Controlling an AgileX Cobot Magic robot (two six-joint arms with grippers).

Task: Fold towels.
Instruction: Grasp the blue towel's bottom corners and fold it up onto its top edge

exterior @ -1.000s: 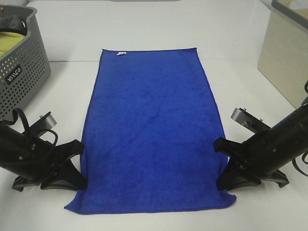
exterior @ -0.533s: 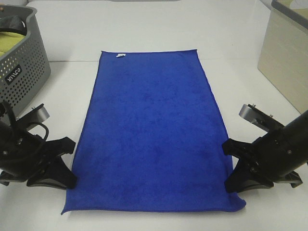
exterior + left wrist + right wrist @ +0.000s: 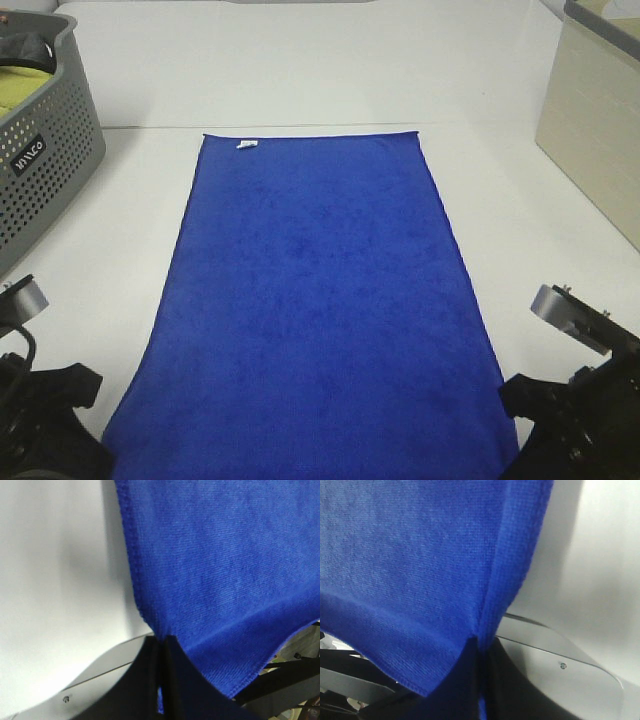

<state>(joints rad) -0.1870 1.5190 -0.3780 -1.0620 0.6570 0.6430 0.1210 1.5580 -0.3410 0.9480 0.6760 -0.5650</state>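
The royal-blue towel (image 3: 315, 300) lies lengthwise on the white table (image 3: 300, 70), its small white tag (image 3: 246, 145) at the far left corner. Its near end runs off the bottom of the high view. My left gripper (image 3: 161, 647) is shut on the towel's near left edge (image 3: 150, 625); its arm (image 3: 45, 420) shows at the bottom left. My right gripper (image 3: 481, 642) is shut on the towel's near right edge (image 3: 490, 615); its arm (image 3: 580, 400) shows at the bottom right. Both wrist views show the towel (image 3: 225, 565) (image 3: 410, 555) lifted off the table at the pinch.
A grey perforated laundry basket (image 3: 45, 150) with a yellow-green cloth (image 3: 25, 85) inside stands at the far left. A beige box (image 3: 595, 110) stands at the right edge. A seam (image 3: 500, 125) crosses the table at the towel's far edge.
Both grippers have pulled back towards the near edge, each still pinching a side of the towel. The towel has slid nearer and its near end has spread wider.
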